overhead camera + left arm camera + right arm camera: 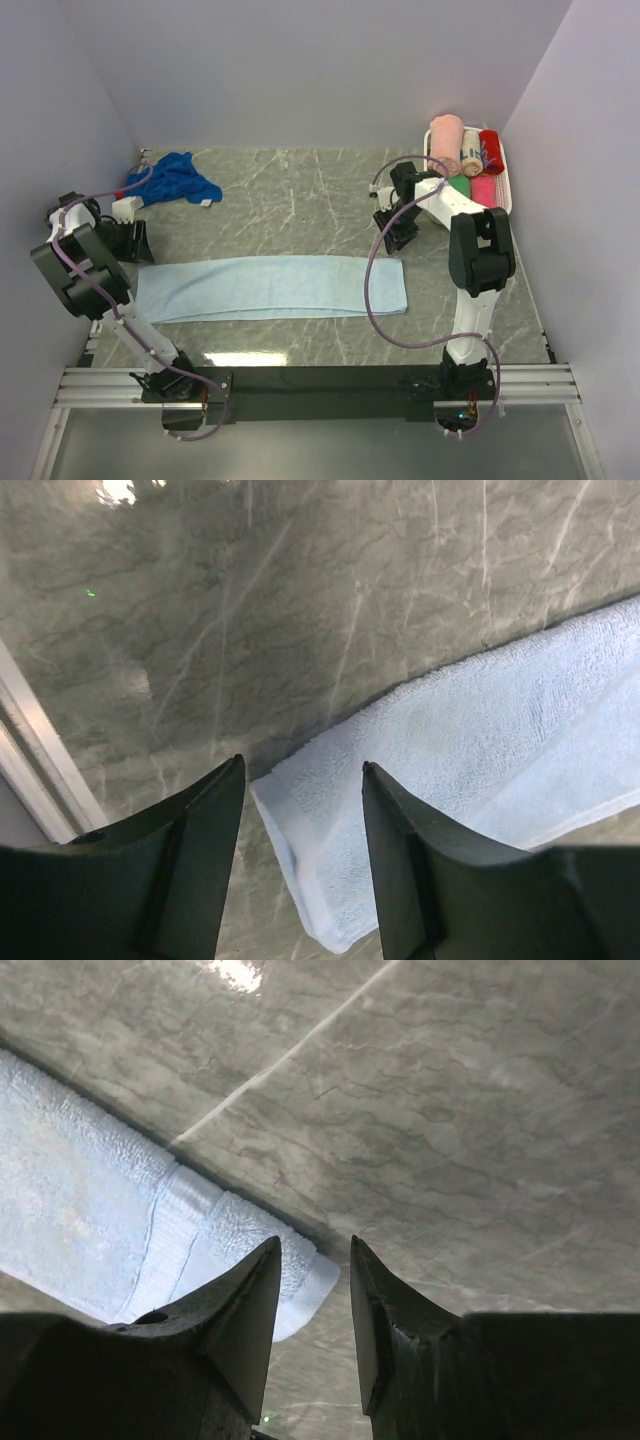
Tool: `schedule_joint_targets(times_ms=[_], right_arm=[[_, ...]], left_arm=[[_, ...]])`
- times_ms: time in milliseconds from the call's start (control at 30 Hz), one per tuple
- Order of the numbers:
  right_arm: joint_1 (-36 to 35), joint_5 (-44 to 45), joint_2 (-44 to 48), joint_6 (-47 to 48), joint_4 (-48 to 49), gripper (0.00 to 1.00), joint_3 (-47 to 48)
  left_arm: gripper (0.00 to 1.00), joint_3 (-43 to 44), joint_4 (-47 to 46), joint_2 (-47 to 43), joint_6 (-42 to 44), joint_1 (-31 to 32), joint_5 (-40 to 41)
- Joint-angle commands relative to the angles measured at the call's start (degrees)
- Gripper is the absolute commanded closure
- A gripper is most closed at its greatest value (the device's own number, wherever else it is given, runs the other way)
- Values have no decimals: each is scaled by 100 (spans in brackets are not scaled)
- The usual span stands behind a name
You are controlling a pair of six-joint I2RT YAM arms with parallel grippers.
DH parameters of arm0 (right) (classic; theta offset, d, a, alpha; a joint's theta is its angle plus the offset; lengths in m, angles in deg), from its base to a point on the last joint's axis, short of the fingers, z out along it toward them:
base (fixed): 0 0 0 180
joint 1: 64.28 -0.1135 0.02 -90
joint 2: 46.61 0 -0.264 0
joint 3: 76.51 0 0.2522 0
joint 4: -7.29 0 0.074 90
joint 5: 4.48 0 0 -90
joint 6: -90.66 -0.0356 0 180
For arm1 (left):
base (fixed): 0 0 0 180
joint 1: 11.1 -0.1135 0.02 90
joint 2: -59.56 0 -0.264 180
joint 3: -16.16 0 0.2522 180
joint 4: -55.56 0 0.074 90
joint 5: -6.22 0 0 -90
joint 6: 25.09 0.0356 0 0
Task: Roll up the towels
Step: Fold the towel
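At the left end of the marble table (300,190), the left gripper (303,770) hovers with its jaws partly open and nothing between them, just over a corner of the pale blue towel (270,287); whether the tips touch the cloth I cannot tell. Behind it, near the far left wall, the royal blue towel (172,178) lies crumpled in a heap. The pale one lies flat as a long strip across the middle of the table. It looks light, soft and limp, with grippy terry rather than a slick surface, so it should sag and bunch when lifted; the best hold is probably a pinch at the two corners of the far long edge, keeping the roll straight. At the strip's right end, the right gripper (315,1245) hangs over the hemmed corner, its jaws parted by a narrower gap and empty.
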Motion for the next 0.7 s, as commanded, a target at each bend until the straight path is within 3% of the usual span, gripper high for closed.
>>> schedule_joint_targets(times_ms=[0,267,667], right_arm=[[-21,-203,182,224,-242,58,44],[-30,-204,138,461,-330,54,-114],[-82,-318,-81,611,-304,63,-211]], left_arm=[[44,107,251,91,118,9,-164],[46,177,348,329,48,26,-244],[75,300,286,434,-67,105,-24]])
